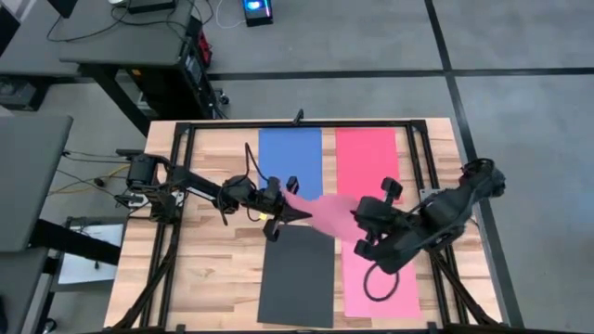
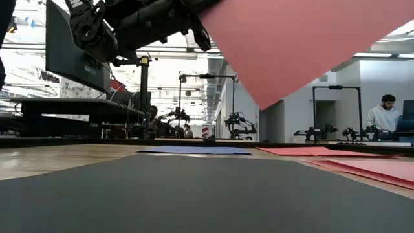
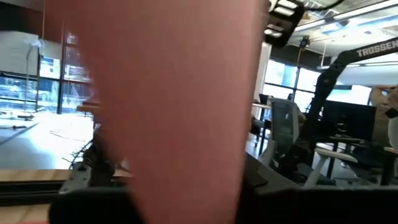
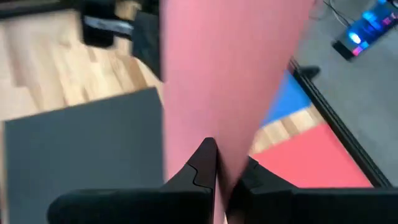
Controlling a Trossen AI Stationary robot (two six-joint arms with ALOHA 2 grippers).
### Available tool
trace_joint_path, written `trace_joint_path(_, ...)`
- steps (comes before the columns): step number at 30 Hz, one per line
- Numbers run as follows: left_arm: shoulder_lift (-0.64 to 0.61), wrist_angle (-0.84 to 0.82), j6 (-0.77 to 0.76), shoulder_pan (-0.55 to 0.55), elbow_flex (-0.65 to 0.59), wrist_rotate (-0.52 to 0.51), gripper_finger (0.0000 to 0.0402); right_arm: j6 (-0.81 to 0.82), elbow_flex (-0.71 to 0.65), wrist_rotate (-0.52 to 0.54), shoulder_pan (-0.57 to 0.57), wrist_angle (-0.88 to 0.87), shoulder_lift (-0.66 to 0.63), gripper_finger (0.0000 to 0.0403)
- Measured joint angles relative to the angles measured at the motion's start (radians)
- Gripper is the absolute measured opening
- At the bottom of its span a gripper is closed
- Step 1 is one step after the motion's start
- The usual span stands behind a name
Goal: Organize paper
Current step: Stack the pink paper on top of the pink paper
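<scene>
I see the counter (image 1: 213, 278) with black sheet (image 1: 295, 278), blue sheet (image 1: 290, 153), red sheet (image 1: 367, 148) and another pink sheet (image 1: 408, 278) lying flat. Pink sheet (image 1: 325, 215) is mid-air over centre, left pincer (image 1: 283, 211) and right pincer (image 1: 357, 223) each clamped tight on opposite ends.

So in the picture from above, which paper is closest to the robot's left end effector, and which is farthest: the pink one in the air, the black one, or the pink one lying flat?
1. Lifted pink sheet, pinched in the left end effector.
2. Black sheet, just below it.
3. Flat pink sheet, right front corner.
</scene>
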Motion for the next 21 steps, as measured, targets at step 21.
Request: trace_joint_path(21,0.000,-0.048,-0.056,-0.027,0.000,0.010,0.0000,0.102,-0.676,0.010,0.043,0.503,-0.294,0.0000)
